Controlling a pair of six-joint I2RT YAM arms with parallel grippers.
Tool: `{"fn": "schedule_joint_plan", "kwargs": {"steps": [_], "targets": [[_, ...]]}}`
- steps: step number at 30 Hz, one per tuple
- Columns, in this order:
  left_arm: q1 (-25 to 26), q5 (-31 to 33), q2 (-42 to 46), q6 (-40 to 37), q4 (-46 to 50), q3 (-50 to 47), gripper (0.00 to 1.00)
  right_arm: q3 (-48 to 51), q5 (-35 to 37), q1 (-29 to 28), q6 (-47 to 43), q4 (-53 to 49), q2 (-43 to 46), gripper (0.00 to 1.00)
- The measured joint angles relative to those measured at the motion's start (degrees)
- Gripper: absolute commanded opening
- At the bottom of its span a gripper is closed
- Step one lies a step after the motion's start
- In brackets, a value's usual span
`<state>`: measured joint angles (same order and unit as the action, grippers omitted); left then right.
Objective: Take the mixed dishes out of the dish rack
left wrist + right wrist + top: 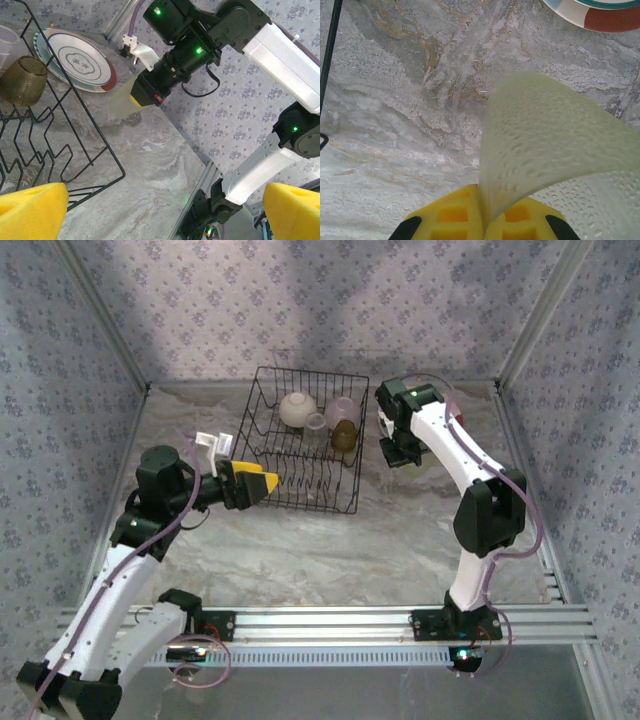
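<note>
Flowered lavender wallpaper closes off three sides of a marbled grey worktop (pixel 330 550), with the two arms bolted to a rail at its near edge. The dish rack (pixel 305 440), a black wire basket, stands towards the back, roughly midway between the side walls. In its far half sit a cream bowl (pixel 297 408), a lavender bowl (pixel 343 408) and, just in front of that one, an amber cup (pixel 343 436). The near half of the rack shows bare prongs.

Off the rack's right side, the right end effector (pixel 400 452) is clamped on a pale yellowish cup (pixel 545 140). Its yellow pads (pixel 452 215) pinch the thin dimpled wall, and the mouth of the cup faces the wrist, up away from the marble. Whether the cup touches the surface I cannot tell. From the left wrist camera the same cup (pixel 122 102) hangs tilted from the black fingers, well clear of the wire.

A stack of plates (pixel 75 60) lies flat on the worktop beyond the held cup, outside the rack and near the far right corner. The top plate is white with grey rings and an orange-red patch on its rim, and a teal-edged one sits under it.

The left end effector (pixel 265 485) hovers at the rack's near left corner with its jaws spread wide, pointing across towards the wire.
</note>
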<state>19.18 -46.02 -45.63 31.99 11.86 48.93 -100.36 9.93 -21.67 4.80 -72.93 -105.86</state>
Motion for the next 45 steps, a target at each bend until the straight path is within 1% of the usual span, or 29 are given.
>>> {"fn": "schedule_joint_plan", "kwargs": {"steps": [12,24,34,41,42,45], "targets": [[0.0,-0.7,0.3,0.0,-0.1,0.0,0.99,-1.2,-3.8,1.1,-0.5,0.1,-5.2,0.0],[0.0,-1.1,1.0,0.0,-1.3,-0.4,0.99,-2.0,-6.3,2.7,-1.2,0.2,-7.0,0.0],[0.0,-1.1,1.0,0.0,-1.4,-0.7,0.99,-2.3,-7.3,3.0,-1.3,0.2,-9.9,0.0],[0.0,-1.1,1.0,0.0,-1.4,-0.7,0.99,-2.9,-7.8,3.5,-1.4,0.0,-10.1,0.0],[0.0,-1.1,1.0,0.0,-1.4,-0.7,0.99,-3.1,-7.8,3.5,-1.4,0.0,-10.2,0.0],[0.0,-1.1,1.0,0.0,-1.4,-0.7,0.99,-3.4,-7.8,3.7,-1.4,-0.1,-10.2,0.07]]}}
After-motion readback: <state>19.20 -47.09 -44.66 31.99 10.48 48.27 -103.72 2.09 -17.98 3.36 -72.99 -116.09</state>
